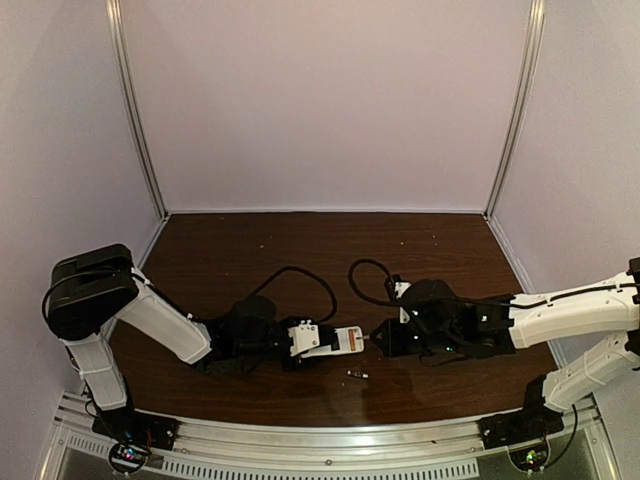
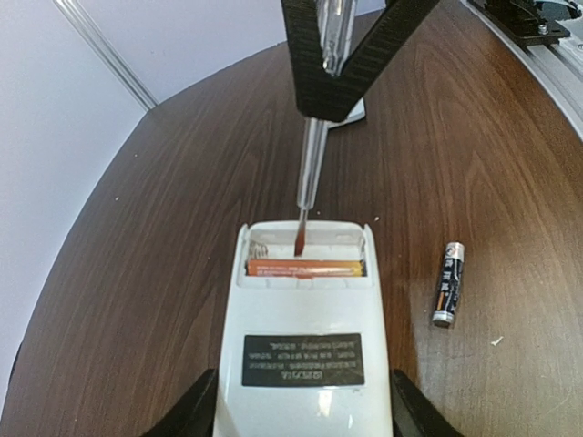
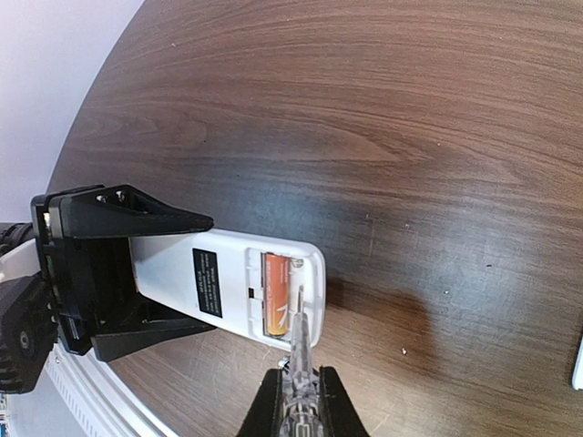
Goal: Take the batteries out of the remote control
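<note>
Three pale walls (image 1: 330,100) enclose a dark wood-grain table (image 2: 137,273) bearing one loose battery (image 2: 448,284).

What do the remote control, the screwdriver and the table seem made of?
The remote control looks like smooth white moulded plastic, slightly glossy. The screwdriver has a shiny silvery shaft, probably metal, and a clear, likely plastic handle. The table shows dark brown wood grain; solid wood or laminate, unclear.

A lab robot cell: blank pale walls (image 1: 330,100), aluminium rails (image 1: 300,445), wood-grain table (image 1: 250,240).
</note>
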